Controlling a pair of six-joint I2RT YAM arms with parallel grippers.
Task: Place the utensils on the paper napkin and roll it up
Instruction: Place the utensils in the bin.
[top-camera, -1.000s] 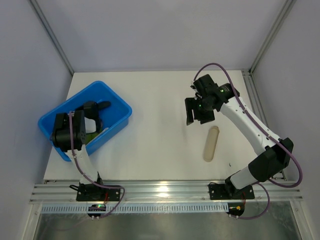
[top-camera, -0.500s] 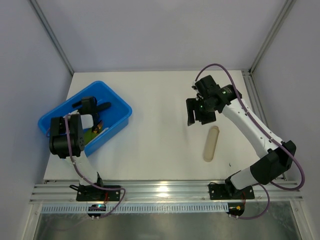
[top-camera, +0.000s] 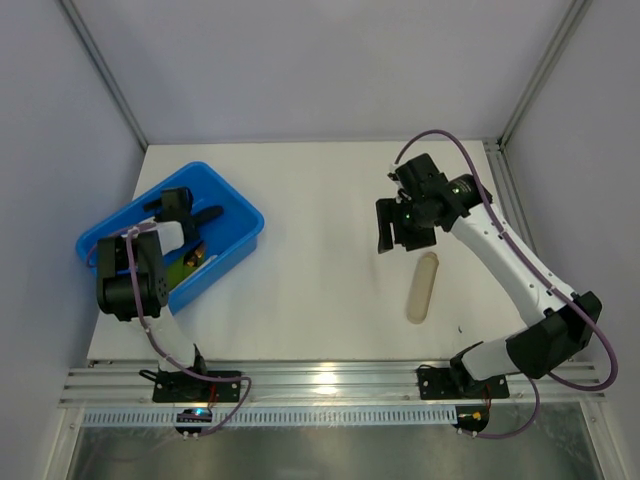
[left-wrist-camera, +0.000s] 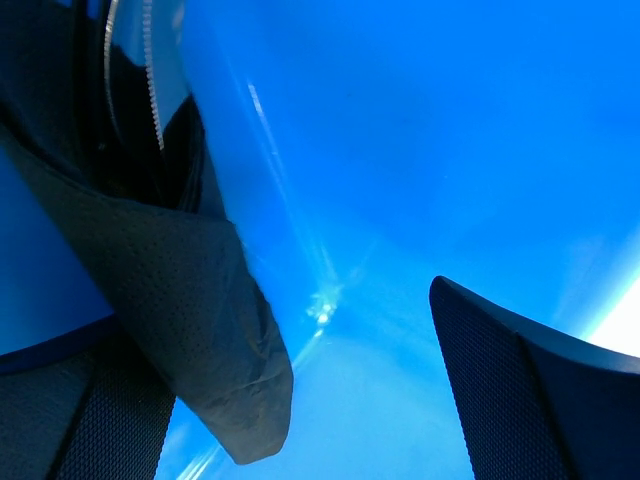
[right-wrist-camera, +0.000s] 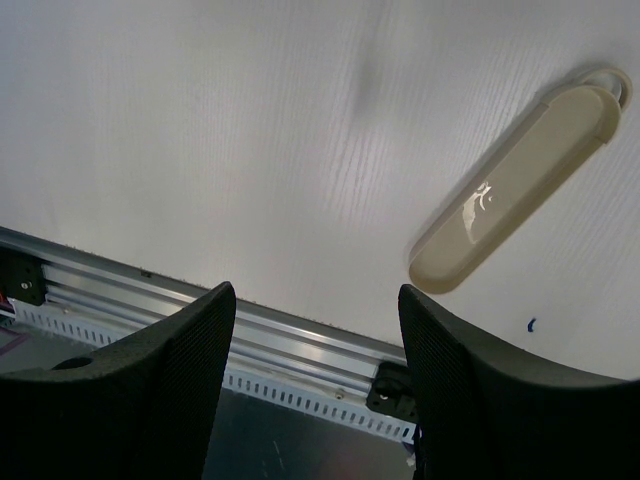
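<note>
My left gripper (top-camera: 188, 210) (left-wrist-camera: 320, 305) is down inside the blue tub (top-camera: 235, 205) with its jaws wide open and bare blue floor between them. A black fabric pouch with a zip lies against the left finger (left-wrist-camera: 90, 425); it is apart from the right finger (left-wrist-camera: 510, 385). A thin shiny serrated zip edge (left-wrist-camera: 150, 80) shows at the pouch's far end. In the top view the pouch looks like the dark strip (top-camera: 208, 214) beside the gripper. My right gripper (top-camera: 398, 226) (right-wrist-camera: 315, 295) hangs open over the bare table, holding nothing.
A shallow, open beige case (top-camera: 423, 287) (right-wrist-camera: 520, 190) lies on the white table just right of the right gripper. Yellow-green and orange items (top-camera: 190, 262) sit in the tub's near end. The aluminium rail (right-wrist-camera: 300, 335) runs along the table's near edge.
The left jaws have opened wide and the left wrist has drawn back toward the tub's near-left side, leaving the black pouch in the tub. The right arm has drifted slightly right.
</note>
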